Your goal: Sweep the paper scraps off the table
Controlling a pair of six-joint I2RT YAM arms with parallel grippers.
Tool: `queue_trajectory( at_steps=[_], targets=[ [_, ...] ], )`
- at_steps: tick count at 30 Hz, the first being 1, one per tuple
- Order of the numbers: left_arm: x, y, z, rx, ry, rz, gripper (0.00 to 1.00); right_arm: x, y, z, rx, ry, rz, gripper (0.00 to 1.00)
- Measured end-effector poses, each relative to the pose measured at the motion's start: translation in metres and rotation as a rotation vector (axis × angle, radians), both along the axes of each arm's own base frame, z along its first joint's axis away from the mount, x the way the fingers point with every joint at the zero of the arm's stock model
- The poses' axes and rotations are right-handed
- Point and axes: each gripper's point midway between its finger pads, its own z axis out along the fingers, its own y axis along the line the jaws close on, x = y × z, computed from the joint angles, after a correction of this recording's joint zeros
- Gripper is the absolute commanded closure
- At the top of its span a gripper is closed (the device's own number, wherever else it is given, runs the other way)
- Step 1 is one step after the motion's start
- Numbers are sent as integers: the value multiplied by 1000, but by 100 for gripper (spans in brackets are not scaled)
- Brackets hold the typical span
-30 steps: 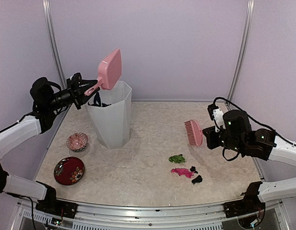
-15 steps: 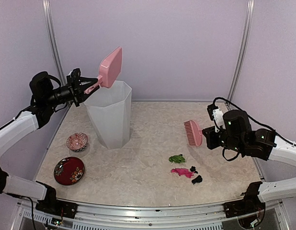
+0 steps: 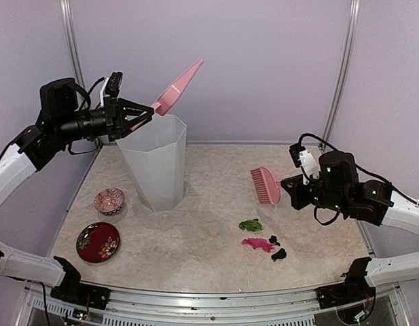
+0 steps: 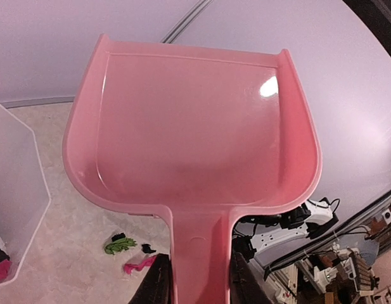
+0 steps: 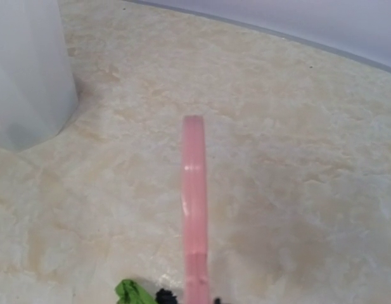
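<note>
- Lilac walls [image 3: 263, 68] enclose the beige mottled table [image 3: 195, 272].
- A translucent bin [image 3: 155, 166] stands far left, with two red patterned dishes [image 3: 98, 241] nearer, to its left.
- The left gripper [image 3: 142, 112] grasps the handle of the pink dustpan [image 3: 178, 87], raised and tilted above the bin's rim.
- The right gripper [image 3: 288, 185] is clenched on the pink brush [image 3: 265, 185], right of centre.
- The paper scraps [image 3: 260, 242], green, magenta and black, lie near right on the table, just nearer than the brush.
</note>
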Motion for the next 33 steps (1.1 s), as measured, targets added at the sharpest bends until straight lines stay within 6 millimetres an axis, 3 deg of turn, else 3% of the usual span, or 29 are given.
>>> queue_trajectory(
  at_steps=[7,14,20,24,29,33],
  targets=[
    [-46,-33,-27,189,-100,-53,100,8,-20,2,-49,-13,-107,100],
    [-83,-58,-77,393,-171,-103,100,14,-46,1,-116,-5,-251,100],
    [-103,-65,-138,560,-167,-136,100,18,-63,-8,-135,62,-330,100],
    [-114,-71,-174,659,-164,-163,100,19,-61,-11,-140,150,-354,100],
    [-122,-71,-216,768,-147,-191,100,9,-56,-25,-163,284,-344,100],
    [-121,-70,-237,830,-130,-194,100,-5,-62,-38,-217,394,-356,100]
  ],
)
